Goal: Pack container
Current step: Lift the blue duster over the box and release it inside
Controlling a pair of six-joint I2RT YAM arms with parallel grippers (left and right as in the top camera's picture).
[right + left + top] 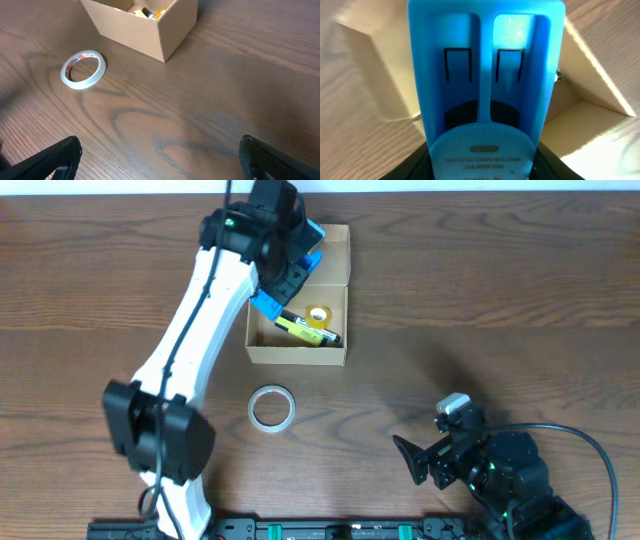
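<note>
The tan cardboard container [334, 280] stands at the table's upper middle with its flap open. Inside lie a yellow marker [305, 330] and a small yellow tape roll [319, 315]. My left gripper [285, 275] is shut on a blue whiteboard duster [485, 90] and holds it over the container's left side; the duster also shows in the overhead view [268, 304]. My right gripper [160, 155] is open and empty above bare table at the lower right. The container also shows in the right wrist view [145, 30].
A clear tape roll [271, 407] lies on the table below the container; it also shows in the right wrist view [83, 70]. The wooden table [480, 300] spreads to the right of the container.
</note>
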